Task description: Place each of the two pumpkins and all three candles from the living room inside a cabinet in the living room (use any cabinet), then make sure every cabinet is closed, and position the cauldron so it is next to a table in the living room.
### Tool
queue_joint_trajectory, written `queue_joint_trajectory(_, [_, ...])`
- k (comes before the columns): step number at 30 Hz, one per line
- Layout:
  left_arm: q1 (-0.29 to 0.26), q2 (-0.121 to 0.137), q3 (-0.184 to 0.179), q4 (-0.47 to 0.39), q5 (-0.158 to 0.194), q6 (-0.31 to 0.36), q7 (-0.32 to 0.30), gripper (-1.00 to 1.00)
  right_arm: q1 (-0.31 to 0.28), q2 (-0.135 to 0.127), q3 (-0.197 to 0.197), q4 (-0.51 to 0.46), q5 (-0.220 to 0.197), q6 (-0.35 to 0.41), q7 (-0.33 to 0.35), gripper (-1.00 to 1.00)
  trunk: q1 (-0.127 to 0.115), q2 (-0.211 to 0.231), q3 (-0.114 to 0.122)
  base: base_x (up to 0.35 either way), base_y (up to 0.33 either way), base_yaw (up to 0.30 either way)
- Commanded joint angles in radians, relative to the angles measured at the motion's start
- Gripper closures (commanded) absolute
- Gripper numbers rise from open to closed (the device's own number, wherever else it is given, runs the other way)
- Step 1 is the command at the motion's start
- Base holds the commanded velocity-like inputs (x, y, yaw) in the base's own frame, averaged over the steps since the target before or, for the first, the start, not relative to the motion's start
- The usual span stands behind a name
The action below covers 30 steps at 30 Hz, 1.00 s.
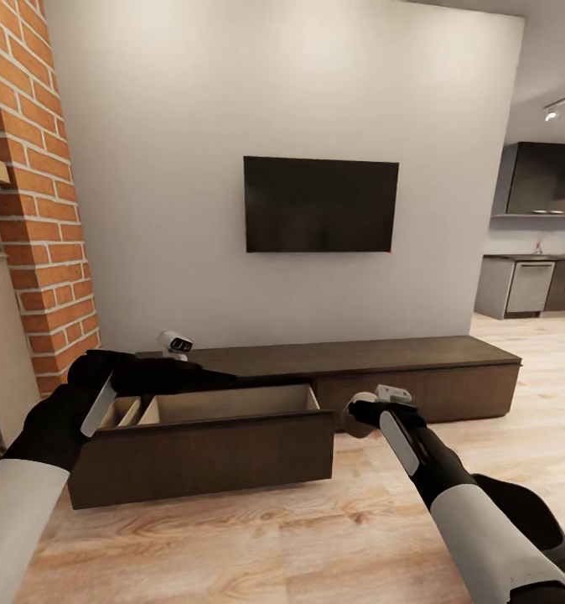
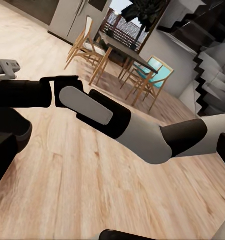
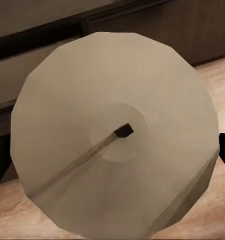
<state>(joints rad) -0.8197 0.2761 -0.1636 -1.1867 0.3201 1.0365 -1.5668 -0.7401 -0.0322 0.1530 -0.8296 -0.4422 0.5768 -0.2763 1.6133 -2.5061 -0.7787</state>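
The candle (image 3: 115, 137), a pale cream cylinder with a short dark wick at its centre, sits clamped in the right gripper (image 1: 368, 413). In the right wrist view its round top faces the camera, and dark finger edges show at either side of it. In the head view the candle (image 1: 360, 413) shows as a pale disc at the tip of the right gripper, in front of the cabinet's closed front.

Just beyond the candle stands the cabinet (image 1: 417, 356), a long, low dark brown unit against the white wall. To the inner side of the right gripper, toward the left arm, a wide drawer (image 1: 203, 449) is pulled out over the wood floor (image 1: 316, 537); its beige interior is divided into compartments. What lies in them cannot be made out.

The left gripper (image 1: 178, 373) reaches over the back edge of the open drawer, level with the cabinet top. Whether its fingers are apart or together cannot be told. The small white device (image 1: 175, 342) there is the left gripper's own wrist camera.

Above the cabinet a dark television (image 1: 320, 204) hangs on the wall. A brick column (image 1: 44, 210) rises beyond the left arm. Past the right arm, a grey kitchen (image 1: 534, 252) opens up. In the left wrist view, the right forearm (image 2: 122, 125) crosses over the floor, with a dining table and wooden chairs (image 2: 127, 60) behind it.
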Motion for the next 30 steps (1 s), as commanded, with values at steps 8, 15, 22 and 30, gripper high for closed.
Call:
queue_joint_trajectory(8, [-0.001,0.001,-0.002,0.003,0.001,0.011,-0.004,-1.0,-0.001,0.027,0.006,-0.056,-0.005,0.088,-0.011,1.0,0.0,-0.001,-0.002,0.072,-0.041,0.0])
queue_joint_trajectory(15, [-0.001,0.001,-0.001,0.011,0.001,0.011,-0.004,-1.0,-0.002,0.063,0.001,-0.095,-0.006,0.154,-0.014,1.0,0.0,-0.001,-0.002,0.196,-0.004,0.0])
queue_joint_trajectory(22, [-0.001,0.002,-0.002,0.01,0.001,0.011,-0.004,-1.0,-0.003,0.076,-0.001,-0.099,-0.005,0.242,-0.016,1.0,0.0,-0.001,-0.002,0.234,0.0,0.0])
queue_joint_trajectory(30, [-0.001,0.002,-0.001,0.009,0.002,0.011,-0.004,-1.0,-0.004,0.096,-0.01,-0.103,-0.006,0.279,-0.017,1.0,0.0,-0.001,-0.002,0.065,0.0,0.0])
